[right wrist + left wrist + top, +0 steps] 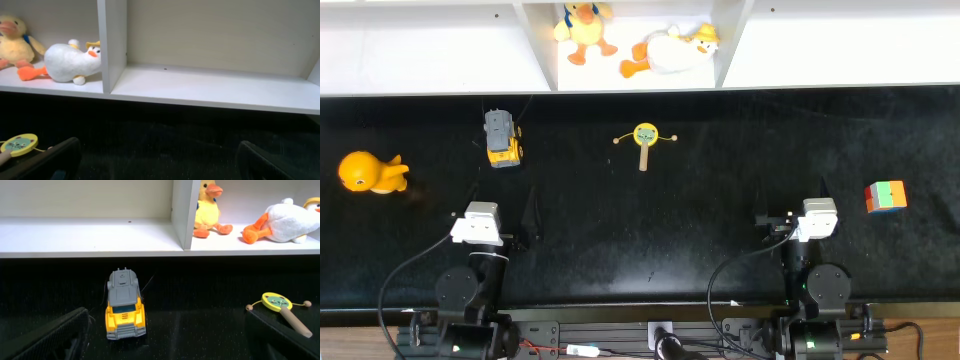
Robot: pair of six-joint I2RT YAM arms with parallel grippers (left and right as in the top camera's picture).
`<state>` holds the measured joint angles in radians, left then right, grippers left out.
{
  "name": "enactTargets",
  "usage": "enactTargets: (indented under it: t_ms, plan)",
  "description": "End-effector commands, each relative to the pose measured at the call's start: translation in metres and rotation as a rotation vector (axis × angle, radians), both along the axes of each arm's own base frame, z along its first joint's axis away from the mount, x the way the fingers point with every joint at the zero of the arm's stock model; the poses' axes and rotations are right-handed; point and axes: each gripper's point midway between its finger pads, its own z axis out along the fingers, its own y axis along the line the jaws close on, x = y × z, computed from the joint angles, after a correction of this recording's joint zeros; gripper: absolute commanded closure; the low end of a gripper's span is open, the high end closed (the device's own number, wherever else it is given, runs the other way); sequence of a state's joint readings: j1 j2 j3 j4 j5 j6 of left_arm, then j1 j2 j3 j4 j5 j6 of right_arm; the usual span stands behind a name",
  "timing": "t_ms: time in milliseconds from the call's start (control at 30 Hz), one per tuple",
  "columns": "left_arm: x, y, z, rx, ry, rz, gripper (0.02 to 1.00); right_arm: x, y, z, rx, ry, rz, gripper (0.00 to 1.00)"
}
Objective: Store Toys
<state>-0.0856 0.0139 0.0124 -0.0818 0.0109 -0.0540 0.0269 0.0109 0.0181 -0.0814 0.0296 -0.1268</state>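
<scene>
On the black mat point(650, 230) lie one orange duck point(370, 172), one truck point(502, 138), one rattle point(645, 140) and one cube point(885, 197). Two plush ducks point(584, 28) point(670, 50) sit in the shelf's point(440, 50) middle compartment. With both arms folded back, the left gripper point(165, 325) and right gripper point(159, 147) gape empty.

no readable text, no labels, no numbers on any toy or shelf

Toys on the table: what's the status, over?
Both jaws open, empty. Yellow-grey toy truck, orange plastic duck, wooden-handled rattle, multicoloured cube unstored on black table. Nothing blocks white shelf.
</scene>
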Motion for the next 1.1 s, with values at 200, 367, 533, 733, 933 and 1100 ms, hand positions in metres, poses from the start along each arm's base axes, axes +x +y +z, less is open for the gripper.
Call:
enactTargets:
  t_ms: [200, 367, 533, 733, 933, 1100]
  plan:
    - [0.0, 0.001, 0.0, -0.022, -0.003, 0.008, 0.02, 0.0, 0.001, -0.004, 0.008, 0.002, 0.006, 0.005]
    - [0.0, 0.002, 0.0, -0.021, -0.004, 0.017, 0.02, 0.0, 0.001, -0.004, 0.008, 0.002, 0.006, 0.007]
    - [0.0, 0.009, 0.0, -0.021, -0.004, 0.056, 0.02, 0.0, 0.001, -0.004, 0.008, 0.002, 0.006, 0.005]
    - [0.0, 0.013, 0.008, -0.023, 0.003, 0.075, 0.02, 0.0, 0.001, -0.004, 0.008, 0.002, 0.006, 0.007]
    - [0.0, 0.033, 0.02, -0.054, 0.213, 0.195, 0.023, 0.0, 0.001, -0.004, 0.008, 0.002, 0.006, 0.007]
    - [0.01, 0.061, 0.024, 0.027, 0.477, 0.276, 0.025, 0.0, 0.001, -0.004, 0.008, 0.002, 0.006, 0.005]
